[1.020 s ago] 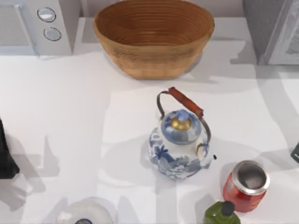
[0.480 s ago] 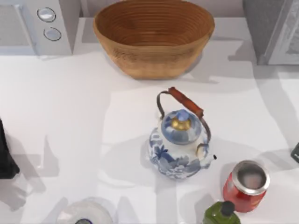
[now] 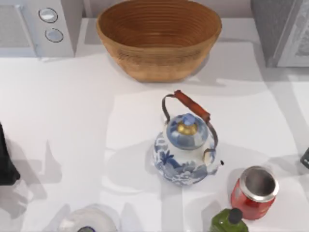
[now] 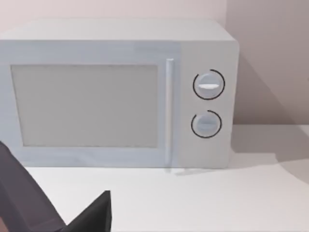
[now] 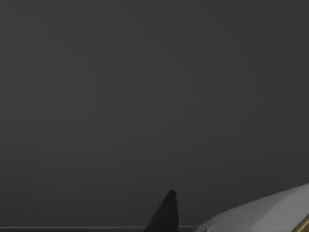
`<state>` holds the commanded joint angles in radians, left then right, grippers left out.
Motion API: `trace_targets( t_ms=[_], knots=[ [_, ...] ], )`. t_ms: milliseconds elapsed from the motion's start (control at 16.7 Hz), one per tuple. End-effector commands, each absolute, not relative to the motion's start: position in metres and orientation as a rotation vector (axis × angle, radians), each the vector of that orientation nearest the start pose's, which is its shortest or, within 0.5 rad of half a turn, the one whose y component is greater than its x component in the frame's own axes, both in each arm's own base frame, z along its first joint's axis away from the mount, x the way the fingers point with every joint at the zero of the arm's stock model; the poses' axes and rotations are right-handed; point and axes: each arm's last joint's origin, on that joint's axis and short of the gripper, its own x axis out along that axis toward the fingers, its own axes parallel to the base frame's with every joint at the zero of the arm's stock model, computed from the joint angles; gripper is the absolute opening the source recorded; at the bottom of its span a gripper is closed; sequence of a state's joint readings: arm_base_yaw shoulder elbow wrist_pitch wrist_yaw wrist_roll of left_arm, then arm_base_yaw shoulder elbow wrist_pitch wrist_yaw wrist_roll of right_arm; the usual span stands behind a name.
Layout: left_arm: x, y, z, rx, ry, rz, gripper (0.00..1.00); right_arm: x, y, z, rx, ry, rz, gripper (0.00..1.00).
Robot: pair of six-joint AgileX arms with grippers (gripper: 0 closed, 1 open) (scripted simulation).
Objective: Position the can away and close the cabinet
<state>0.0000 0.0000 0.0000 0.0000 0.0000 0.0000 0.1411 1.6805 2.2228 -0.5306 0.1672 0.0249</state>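
Red can [image 3: 254,192] upright just left of right gripper [image 3: 305,158], green bottle [image 3: 229,221] touching, kettle [image 3: 186,150] near; finger spread impossible to tell. Microwave [image 4: 118,92] facing left gripper [image 4: 58,217].

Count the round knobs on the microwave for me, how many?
2. On the microwave, both to the right of its door handle: the upper knob sits directly above the lower knob.
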Motion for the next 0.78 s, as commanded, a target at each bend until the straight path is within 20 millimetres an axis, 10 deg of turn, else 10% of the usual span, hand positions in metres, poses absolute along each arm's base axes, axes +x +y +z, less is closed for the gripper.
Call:
trace_targets(
  t_ms=[420, 780],
  knots=[
    [0.106, -0.001, 0.160, 0.000, 0.000, 0.000, 1.00, 0.398, 0.046, 0.534, 0.012, -0.007, -0.007, 0.00],
    [0.106, -0.001, 0.160, 0.000, 0.000, 0.000, 1.00, 0.407, 0.045, 0.528, 0.003, 0.009, -0.005, 0.00]
  ],
)
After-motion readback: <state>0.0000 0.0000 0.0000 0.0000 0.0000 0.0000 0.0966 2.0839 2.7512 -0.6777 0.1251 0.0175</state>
